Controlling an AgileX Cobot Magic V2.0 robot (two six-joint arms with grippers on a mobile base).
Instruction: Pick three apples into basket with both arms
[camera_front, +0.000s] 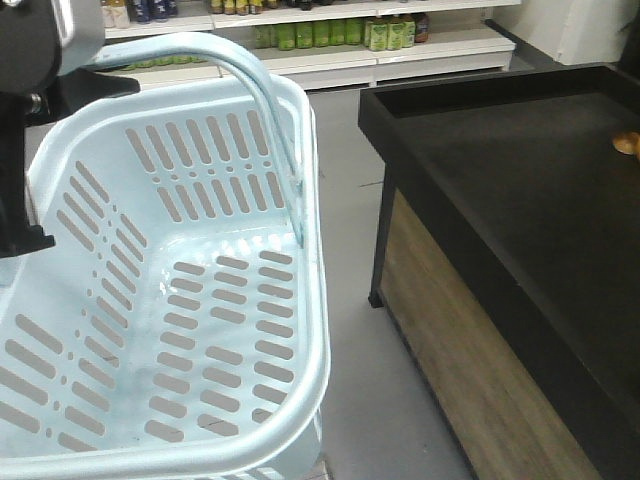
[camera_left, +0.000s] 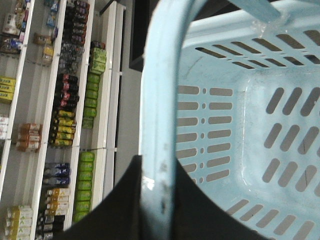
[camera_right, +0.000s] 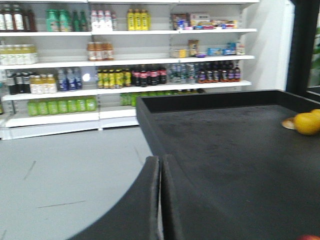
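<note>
The left gripper (camera_left: 157, 175) clamps the basket (camera_left: 235, 125) by the handle (camera_left: 159, 90) between its fingers, ready for loading (nothing inside yet); the right gripper (camera_right: 160, 200) has its fingers pressed together, empty.

Black rimmed display table (camera_front: 520, 170), wood-panel side; oranges (camera_right: 306, 123) near far edge; bottle-stocked white shelves (camera_right: 125, 90) behind; grey floor (camera_right: 65, 165).

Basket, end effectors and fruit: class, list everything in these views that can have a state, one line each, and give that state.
basket: empty, no apples inside.
handle: swung up over the basket, gripped.
left end effector: shut on the handle.
right end effector: shut, holding nothing.
oranges: lying on the black counter, not held.
</note>
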